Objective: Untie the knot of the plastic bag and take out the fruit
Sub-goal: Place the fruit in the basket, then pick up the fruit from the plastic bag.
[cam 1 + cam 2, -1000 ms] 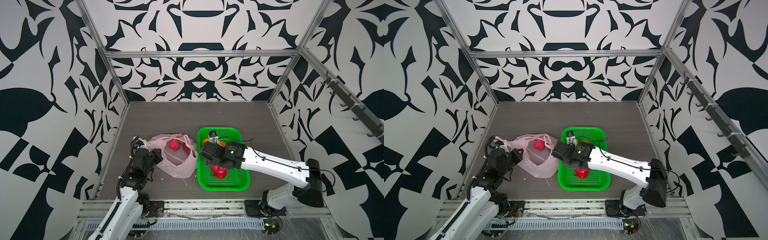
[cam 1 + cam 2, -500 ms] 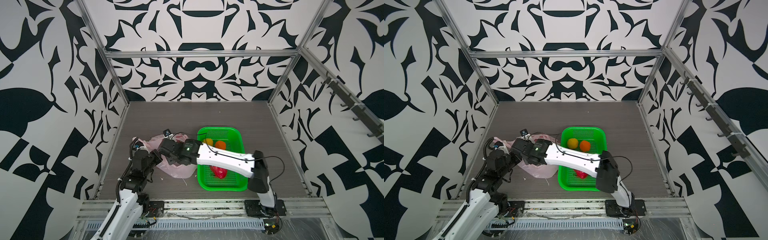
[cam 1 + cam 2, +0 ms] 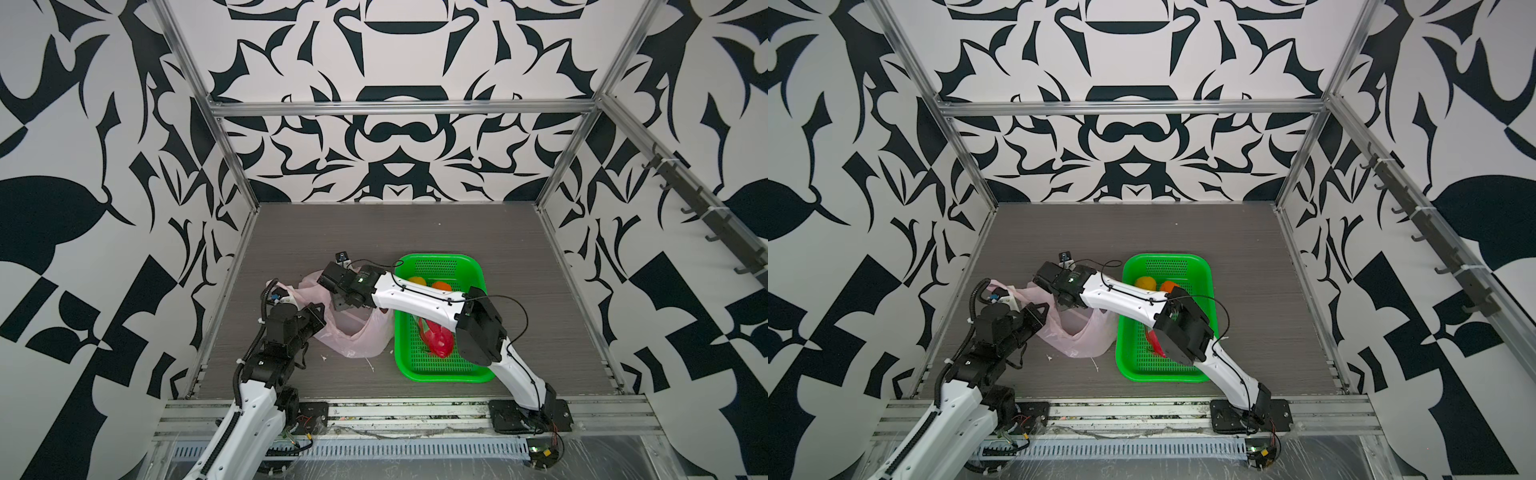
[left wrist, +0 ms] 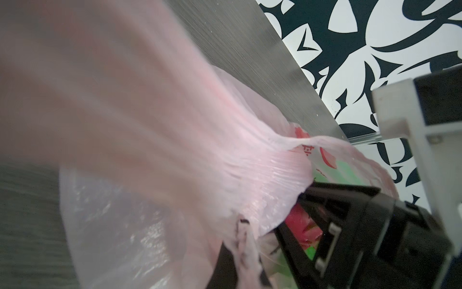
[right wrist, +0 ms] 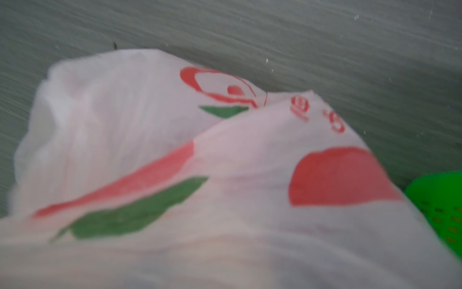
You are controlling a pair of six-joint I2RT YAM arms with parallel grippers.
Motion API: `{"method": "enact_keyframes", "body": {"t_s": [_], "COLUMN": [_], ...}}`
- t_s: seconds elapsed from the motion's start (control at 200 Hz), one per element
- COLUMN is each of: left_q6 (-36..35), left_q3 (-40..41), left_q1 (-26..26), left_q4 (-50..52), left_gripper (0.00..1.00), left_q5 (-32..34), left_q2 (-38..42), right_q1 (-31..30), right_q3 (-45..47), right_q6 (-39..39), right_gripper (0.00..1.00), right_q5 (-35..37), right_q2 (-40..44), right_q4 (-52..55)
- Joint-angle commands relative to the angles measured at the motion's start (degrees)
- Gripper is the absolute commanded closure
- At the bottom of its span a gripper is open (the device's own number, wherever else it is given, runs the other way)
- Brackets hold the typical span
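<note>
In both top views a green basket (image 3: 440, 376) is seen right of the lower centre, and a yellow fruit (image 3: 417, 281), an orange fruit (image 3: 441, 286) and a magenta dragon fruit (image 3: 436, 338) are contained in it. The plastic bag (image 3: 361, 336) is found just left of the basket, its mouth gaping upward. Its left edge is clamped in the closed left pincer (image 3: 318, 311) and pulled taut. The right pincer (image 3: 345, 306) is set inside the mouth. In the left wrist view a red piece (image 4: 300, 225) is seen between its parted jaws, but whether it is gripped cannot be told.
</note>
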State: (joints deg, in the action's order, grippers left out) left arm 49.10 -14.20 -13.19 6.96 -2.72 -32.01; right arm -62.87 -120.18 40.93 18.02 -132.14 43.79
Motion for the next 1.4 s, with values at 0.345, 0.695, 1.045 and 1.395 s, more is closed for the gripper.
{"method": "enact_keyframes", "body": {"t_s": [0.345, 0.695, 1.045, 1.395], "left_q6": [1.3, 1.4, 1.7, -0.1], "left_q3": [1.4, 1.6, 2.0, 0.8], "left_q1": [0.1, 0.2, 0.2, 0.2], "left_q4": [-0.3, -0.8, -1.5, -8.4], "left_gripper": [1.00, 1.00, 1.00, 1.00], "left_q5": [-2.4, -2.6, -1.3, 1.5], "left_q2": [0.3, 0.2, 0.1, -6.1], "right_q1": [2.8, 3.4, 3.3, -1.9], "right_q3": [-3.9, -3.6, 1.6, 12.2], "right_q6": [4.3, 4.9, 3.8, 1.0], "right_gripper": [0.25, 0.32, 0.60, 0.69], "right_q5": [-1.3, -0.3, -0.4, -1.6], "right_q2": [-4.6, -6.7, -3.2, 9.2], "right_q4": [-5.2, -6.2, -9.7, -9.7]}}
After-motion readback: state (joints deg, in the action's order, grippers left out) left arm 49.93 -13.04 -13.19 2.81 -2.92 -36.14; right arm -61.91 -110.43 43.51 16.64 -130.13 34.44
